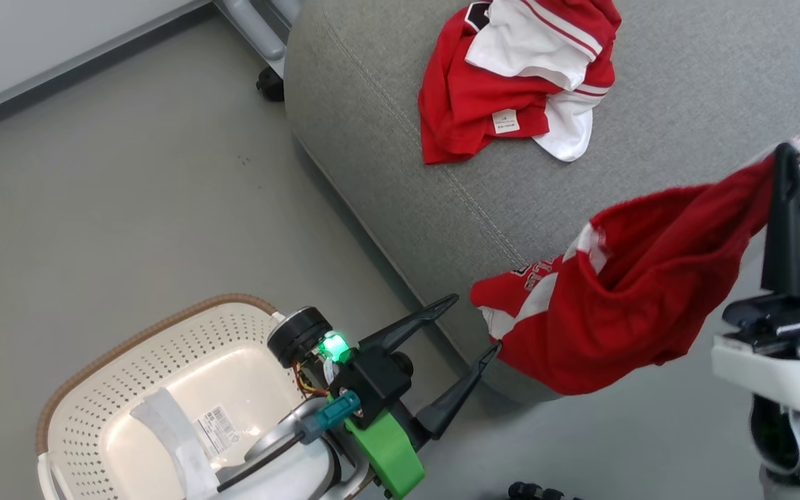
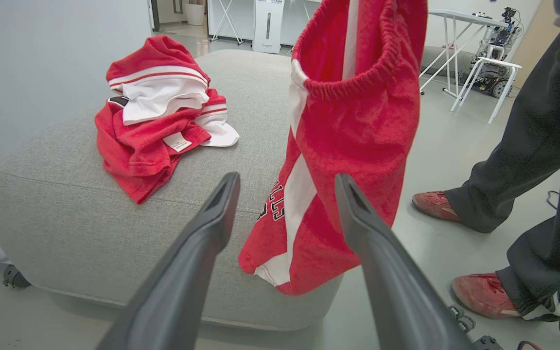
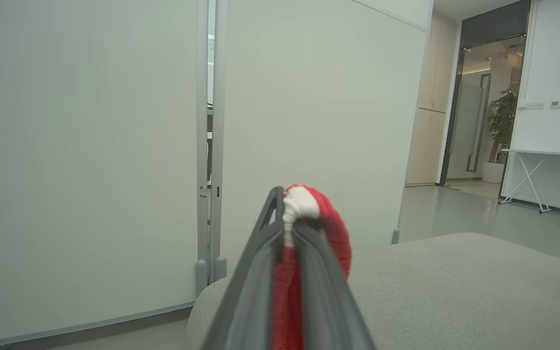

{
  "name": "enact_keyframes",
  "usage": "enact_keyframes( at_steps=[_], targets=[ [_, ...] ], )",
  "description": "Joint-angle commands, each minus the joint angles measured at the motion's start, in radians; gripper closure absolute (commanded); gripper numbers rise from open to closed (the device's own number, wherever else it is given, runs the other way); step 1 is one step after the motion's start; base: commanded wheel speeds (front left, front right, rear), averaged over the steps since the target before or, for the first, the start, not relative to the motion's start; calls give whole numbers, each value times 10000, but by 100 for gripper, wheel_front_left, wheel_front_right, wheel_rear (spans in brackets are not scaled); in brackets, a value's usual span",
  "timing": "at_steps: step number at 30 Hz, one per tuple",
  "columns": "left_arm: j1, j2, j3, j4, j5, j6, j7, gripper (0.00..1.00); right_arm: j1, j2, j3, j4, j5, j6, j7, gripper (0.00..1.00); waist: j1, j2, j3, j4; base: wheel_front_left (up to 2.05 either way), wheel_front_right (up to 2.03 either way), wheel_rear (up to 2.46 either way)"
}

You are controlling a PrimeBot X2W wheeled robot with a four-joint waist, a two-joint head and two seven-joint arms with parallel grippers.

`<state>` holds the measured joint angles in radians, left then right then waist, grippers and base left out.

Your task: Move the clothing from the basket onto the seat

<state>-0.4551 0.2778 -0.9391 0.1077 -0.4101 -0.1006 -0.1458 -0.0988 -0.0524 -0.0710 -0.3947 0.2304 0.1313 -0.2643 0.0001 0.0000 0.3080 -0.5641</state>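
Clothing (image 1: 483, 104): two garments, one on seat (image 1: 685, 90), one clamped in right pincer (image 1: 787, 163); left pincer (image 1: 476, 322) apart.

The left hand (image 1: 475, 324) is held near, its two dark fingers spread wide and aimed far and rightward. The right hand (image 1: 787, 154) is raised at the right, its fingers pressed together on a fold of the clothing (image 1: 622, 305).

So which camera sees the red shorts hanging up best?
The left wrist view: the hanging shorts show from waistband to hem, lettering too. The head view sees them from above, bunched. The right wrist view has a pinched bit in the right gripper.
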Motion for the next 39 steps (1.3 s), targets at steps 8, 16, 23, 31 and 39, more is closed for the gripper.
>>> enact_keyframes(
  at_steps=[8,16,23,31,39],
  targets=[
    [-766,571,-170,-698,620,-40,170,0,-3044,-1073,-1501,383,-20,-11,0,100,-1,0,2055,776,0,0,0],
    [-1572,813,-96,-1102,1134,19,183,0,-5803,-2399,-2909,3244,-5,-11,0,100,-1,0,3614,2070,0,0,0],
    [-2054,758,173,-1194,1108,124,-24,0,-7912,-3072,-3245,6547,-535,-12,-2,0,-1,0,4346,2912,0,0,0],
    [-2066,415,602,-791,890,577,-488,0,-7794,-2078,-3756,6509,-1536,-11,0,0,-1,0,4126,3423,0,0,0],
    [-1337,176,1094,-381,425,1167,-961,0,-5841,-400,-2969,5055,-2071,-12,0,0,-1,0,2815,3233,0,0,0]
  ],
)
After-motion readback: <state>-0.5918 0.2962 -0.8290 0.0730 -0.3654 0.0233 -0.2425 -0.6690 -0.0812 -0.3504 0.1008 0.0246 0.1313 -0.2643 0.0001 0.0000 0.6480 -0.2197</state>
